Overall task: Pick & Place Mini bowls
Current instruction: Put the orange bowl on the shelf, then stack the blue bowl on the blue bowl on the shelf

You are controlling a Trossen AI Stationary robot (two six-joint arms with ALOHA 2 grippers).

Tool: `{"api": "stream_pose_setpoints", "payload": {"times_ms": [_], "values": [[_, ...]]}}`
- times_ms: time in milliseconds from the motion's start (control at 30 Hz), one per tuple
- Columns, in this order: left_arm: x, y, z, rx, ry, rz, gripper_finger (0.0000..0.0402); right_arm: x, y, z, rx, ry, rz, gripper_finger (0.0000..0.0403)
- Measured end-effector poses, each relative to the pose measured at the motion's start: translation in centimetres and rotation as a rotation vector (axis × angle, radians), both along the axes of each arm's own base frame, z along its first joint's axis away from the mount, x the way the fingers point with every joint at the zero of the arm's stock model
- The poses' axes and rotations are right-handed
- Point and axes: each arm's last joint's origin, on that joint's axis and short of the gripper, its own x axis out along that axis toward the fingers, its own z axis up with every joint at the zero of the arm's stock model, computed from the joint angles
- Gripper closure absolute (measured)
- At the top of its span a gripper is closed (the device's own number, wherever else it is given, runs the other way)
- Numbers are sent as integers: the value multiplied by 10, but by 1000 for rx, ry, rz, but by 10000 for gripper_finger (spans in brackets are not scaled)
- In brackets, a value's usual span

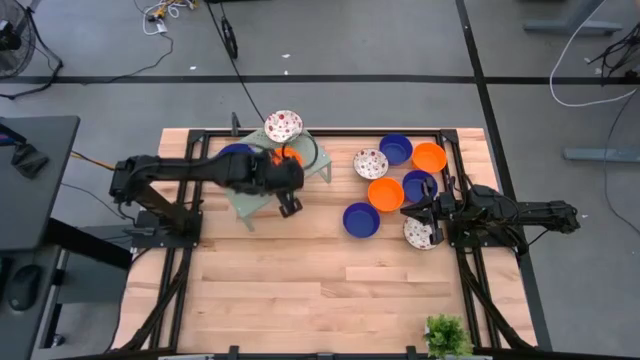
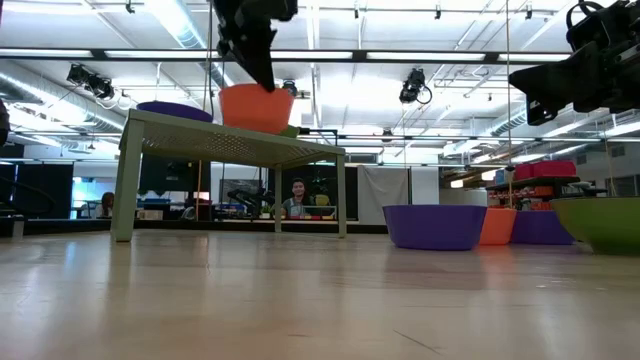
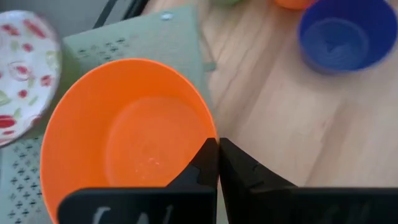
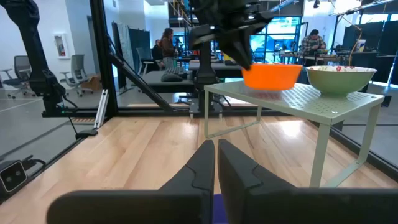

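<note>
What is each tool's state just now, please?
Left tool: shut on the orange bowl, at the rack.
Right tool: shut, empty.

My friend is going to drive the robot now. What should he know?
Left gripper: shut on the rim of an orange bowl, over the green rack.
Right gripper: shut, holding nothing, near the bowls at the table's right side.
On the rack: a blue bowl and a speckled bowl; the orange one is just at its top.
Left on the table: about seven bowls, among them a blue one, an orange one and a speckled one.
Next, probably: let go of the orange bowl, then fetch another.
</note>
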Motion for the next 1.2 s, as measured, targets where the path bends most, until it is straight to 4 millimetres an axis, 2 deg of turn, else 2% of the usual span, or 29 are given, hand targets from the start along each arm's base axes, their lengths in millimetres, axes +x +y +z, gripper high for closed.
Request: {"api": "stream_pose_setpoints", "payload": {"times_ms": [267, 500, 633, 833, 1033, 1133, 1200], "values": [[-6, 23, -3, -50, 41, 63, 382, 0, 0, 0, 0, 0, 0, 380], [-5, 25, -5, -89, 40, 55, 385, 0, 0, 0, 0, 0, 0, 380], [-5, 25, -5, -92, 38, 59, 373, 0, 0, 0, 0, 0, 0, 380], [-5, 24, -5, -131, 31, 46, 303, 0, 0, 0, 0, 0, 0, 380], [-16, 18, 10, -307, -66, 56, 222, 0, 0, 0, 0, 0, 0, 380], [-25, 5, 23, -376, -134, 50, 205, 0, 0, 0, 0, 0, 0, 380], [-29, -13, 31, -347, -164, 1, 201, 0, 0, 0, 0, 0, 0, 380]]}}
